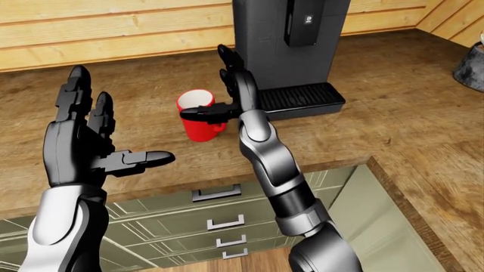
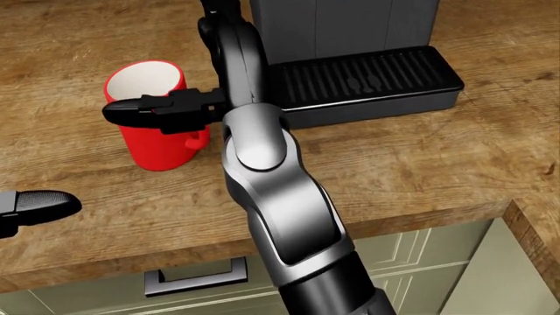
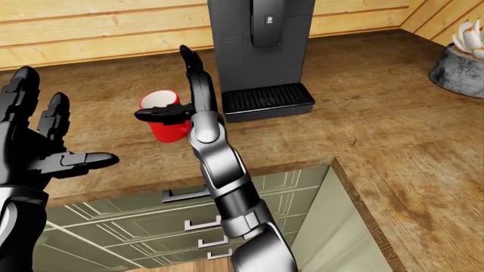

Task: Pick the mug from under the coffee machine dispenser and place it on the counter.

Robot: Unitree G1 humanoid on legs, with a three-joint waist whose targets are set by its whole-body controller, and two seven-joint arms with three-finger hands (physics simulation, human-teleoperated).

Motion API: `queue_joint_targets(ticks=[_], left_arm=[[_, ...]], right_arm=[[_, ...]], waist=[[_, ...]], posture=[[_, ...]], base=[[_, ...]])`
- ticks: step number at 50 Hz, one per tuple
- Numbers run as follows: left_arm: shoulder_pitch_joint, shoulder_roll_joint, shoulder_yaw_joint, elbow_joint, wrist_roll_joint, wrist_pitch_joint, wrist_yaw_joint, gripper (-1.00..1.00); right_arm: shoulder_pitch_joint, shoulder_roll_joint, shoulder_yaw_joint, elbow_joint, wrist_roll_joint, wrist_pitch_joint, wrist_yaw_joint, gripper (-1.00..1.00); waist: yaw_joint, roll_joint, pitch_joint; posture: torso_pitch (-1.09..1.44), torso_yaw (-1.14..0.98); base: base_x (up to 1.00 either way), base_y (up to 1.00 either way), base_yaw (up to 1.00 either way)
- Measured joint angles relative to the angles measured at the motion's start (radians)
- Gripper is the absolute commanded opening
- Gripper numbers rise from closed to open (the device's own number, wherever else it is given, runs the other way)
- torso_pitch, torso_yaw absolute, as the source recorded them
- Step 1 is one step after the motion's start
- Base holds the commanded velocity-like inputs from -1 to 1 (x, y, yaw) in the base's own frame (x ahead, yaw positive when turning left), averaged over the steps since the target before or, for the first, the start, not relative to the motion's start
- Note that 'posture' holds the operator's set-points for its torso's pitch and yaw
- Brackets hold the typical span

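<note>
A red mug (image 2: 157,149) stands upright on the wooden counter (image 1: 393,119), to the left of the black coffee machine (image 1: 265,39) and off its drip tray (image 1: 302,97). My right hand (image 1: 219,93) is open beside the mug's right side. Its fingers point up and its thumb (image 2: 144,108) reaches left across the mug's near face, just under the rim. I cannot tell whether the thumb touches the mug. My left hand (image 1: 113,127) is open and empty, raised at the left of the left-eye view, apart from the mug.
A grey pot with a white plant (image 3: 460,62) stands at the right on the counter's side wing. Green drawers with metal handles (image 1: 219,221) run below the counter edge. A wooden plank wall (image 1: 113,28) backs the counter.
</note>
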Motion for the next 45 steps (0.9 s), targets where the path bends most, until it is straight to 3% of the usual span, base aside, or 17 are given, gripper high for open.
queue_joint_targets(ticks=[7, 27, 38, 45], left_arm=[[0.000, 0.004, 0.008, -0.003, -0.006, -0.002, 0.009, 1.00], [0.003, 0.001, 0.001, -0.005, -0.004, -0.001, 0.008, 1.00], [-0.003, 0.005, 0.005, -0.025, -0.009, 0.017, 0.009, 1.00], [-0.016, 0.015, 0.014, -0.058, -0.023, 0.038, 0.013, 1.00]], right_arm=[[0.033, 0.009, 0.016, -0.096, -0.012, 0.056, 0.022, 1.00], [0.096, 0.036, 0.059, -0.448, -0.061, 0.288, 0.101, 1.00], [0.056, 0.058, 0.095, -0.723, -0.099, 0.490, 0.152, 1.00], [0.007, 0.051, 0.078, -0.797, -0.118, 0.579, 0.177, 1.00]], waist=[[0.001, 0.000, 0.000], [0.002, 0.000, 0.001], [0.001, 0.002, 0.003], [0.001, 0.004, 0.007]], posture=[[0.00, 0.00], [0.00, 0.00], [0.00, 0.00], [0.00, 0.00]], base=[[0.00, 0.00, 0.00], [0.00, 0.00, 0.00], [0.00, 0.00, 0.00], [0.00, 0.00, 0.00]])
